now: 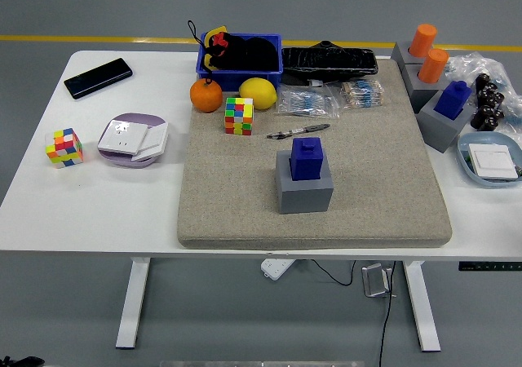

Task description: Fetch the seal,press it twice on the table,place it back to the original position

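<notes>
A dark blue seal stands upright in a grey block holder near the middle of a beige felt mat on the white table. A second blue seal sits in another grey holder at the mat's right edge, and two orange seals stand in grey holders behind it. Neither robot hand is in view, and nothing touches the seals.
On the mat's far side lie a pen, a colour cube, an orange, a lemon, bagged parts and a blue bin. Left of the mat are a phone, a second cube and a plate. A blue dish sits far right.
</notes>
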Controlling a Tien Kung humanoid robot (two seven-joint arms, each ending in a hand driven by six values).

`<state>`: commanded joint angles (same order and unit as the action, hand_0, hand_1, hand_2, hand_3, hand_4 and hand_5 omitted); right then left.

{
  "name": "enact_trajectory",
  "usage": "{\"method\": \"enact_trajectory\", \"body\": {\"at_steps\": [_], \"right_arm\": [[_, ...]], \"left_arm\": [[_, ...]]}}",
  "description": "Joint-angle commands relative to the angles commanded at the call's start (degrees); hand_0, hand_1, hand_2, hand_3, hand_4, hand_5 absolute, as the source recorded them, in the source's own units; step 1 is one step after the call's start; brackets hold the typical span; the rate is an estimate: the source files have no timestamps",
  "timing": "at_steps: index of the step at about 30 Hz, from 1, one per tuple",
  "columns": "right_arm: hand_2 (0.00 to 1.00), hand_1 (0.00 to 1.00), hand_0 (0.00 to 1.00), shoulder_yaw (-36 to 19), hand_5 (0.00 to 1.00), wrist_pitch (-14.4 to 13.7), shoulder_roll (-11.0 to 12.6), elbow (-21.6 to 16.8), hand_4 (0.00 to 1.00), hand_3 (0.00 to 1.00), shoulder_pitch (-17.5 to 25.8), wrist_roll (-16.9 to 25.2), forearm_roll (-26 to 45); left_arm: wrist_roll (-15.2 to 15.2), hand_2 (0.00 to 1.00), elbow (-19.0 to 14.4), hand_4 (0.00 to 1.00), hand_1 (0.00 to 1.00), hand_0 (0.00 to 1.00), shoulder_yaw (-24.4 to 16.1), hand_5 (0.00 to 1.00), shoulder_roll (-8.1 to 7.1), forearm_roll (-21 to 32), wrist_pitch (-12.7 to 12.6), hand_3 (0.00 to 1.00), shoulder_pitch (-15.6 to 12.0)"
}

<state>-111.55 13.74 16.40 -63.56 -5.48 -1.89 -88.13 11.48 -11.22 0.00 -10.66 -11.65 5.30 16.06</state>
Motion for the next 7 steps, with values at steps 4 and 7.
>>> {"method": "enact_trajectory", "body": {"at_steps": [4,7], "right_arm": [[0.827,0.840,0.908,-0.21,0.350,-0.09,0.07,0.01,0.998,0.801,-0.08,-0.01,0.02],[0.827,0.840,0.908,-0.19,0.350,-0.10,0.16,0.00,0.998,0.801,-0.10,-0.01,0.02]], "left_arm": [[0.03,0.679,0.00,0.678,0.690,0.719,0.00,0.262,-0.01,-0.05,-0.01,0.747,0.01],[0.02,0.679,0.01,0.678,0.690,0.719,0.00,0.262,0.00,-0.02,-0.02,0.747,0.00]]}}
